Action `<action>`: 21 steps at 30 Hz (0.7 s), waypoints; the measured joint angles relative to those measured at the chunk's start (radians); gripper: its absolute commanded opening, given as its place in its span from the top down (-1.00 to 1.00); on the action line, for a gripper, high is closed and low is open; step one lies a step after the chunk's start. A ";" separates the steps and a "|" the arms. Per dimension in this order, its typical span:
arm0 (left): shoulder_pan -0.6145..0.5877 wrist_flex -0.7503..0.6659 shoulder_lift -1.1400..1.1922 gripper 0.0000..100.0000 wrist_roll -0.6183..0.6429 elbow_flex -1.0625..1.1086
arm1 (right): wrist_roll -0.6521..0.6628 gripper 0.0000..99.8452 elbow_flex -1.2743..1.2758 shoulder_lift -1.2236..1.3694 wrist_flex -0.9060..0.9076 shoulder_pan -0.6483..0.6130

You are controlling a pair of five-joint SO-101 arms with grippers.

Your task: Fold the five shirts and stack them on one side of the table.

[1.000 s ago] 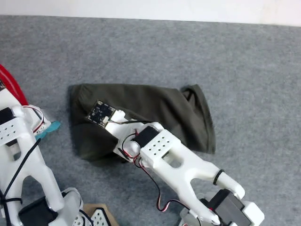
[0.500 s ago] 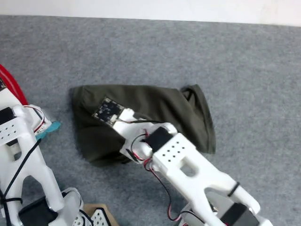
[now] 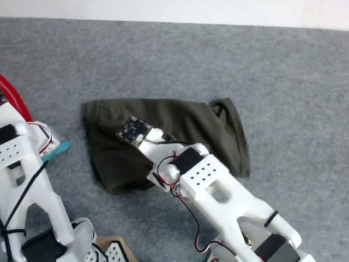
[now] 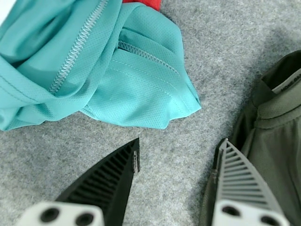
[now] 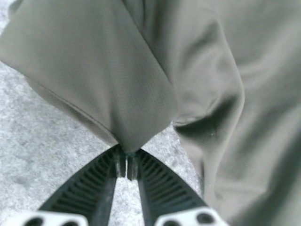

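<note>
In the high view, the grey table point(image 3: 283, 71) is offering wide open room at 12 o'clock and 3 o'clock of the olive shirt point(image 3: 185, 123), as far as the pale strip point(image 3: 174, 10) along the far edge. The shirt's 9 o'clock side is lying close to the left arm point(image 3: 24, 180), and a teal shirt point(image 4: 117, 70) is bunching there with a red cloth point(image 3: 13, 98) beside it.

The right arm point(image 3: 218, 191) is crossing the shirt's 6 o'clock edge and covering part of the fabric. The left gripper point(image 4: 179, 148) is hanging over bare table with its jaws spread apart; one fingertip is sitting at the olive shirt's border, and the teal shirt is lying just beyond the tips.

The olive shirt is lying near the table centre, partly folded, with its long axis running from 9 o'clock to 3 o'clock and an opening showing at the 3 o'clock end. The right gripper point(image 5: 127, 165) is pinching a fold of the olive fabric between closed jaws.
</note>
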 measured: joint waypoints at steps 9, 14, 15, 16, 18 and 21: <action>0.028 0.000 0.000 0.47 0.000 0.000 | -0.005 0.98 0.057 -0.104 0.037 -0.015; 0.052 0.000 0.000 0.47 0.000 0.000 | -0.051 0.98 0.120 -0.084 -0.014 -0.063; 0.054 0.000 0.000 0.47 0.000 0.000 | -0.055 0.98 0.120 -0.080 -0.017 -0.072; 0.054 0.000 0.000 0.47 -0.002 0.000 | -0.057 0.97 0.120 -0.077 -0.021 -0.081; 0.057 0.000 0.000 0.47 0.000 0.000 | -0.058 0.97 0.120 -0.072 -0.034 -0.092; 0.057 0.000 0.000 0.47 0.000 0.000 | -0.061 0.84 0.132 -0.072 -0.058 -0.097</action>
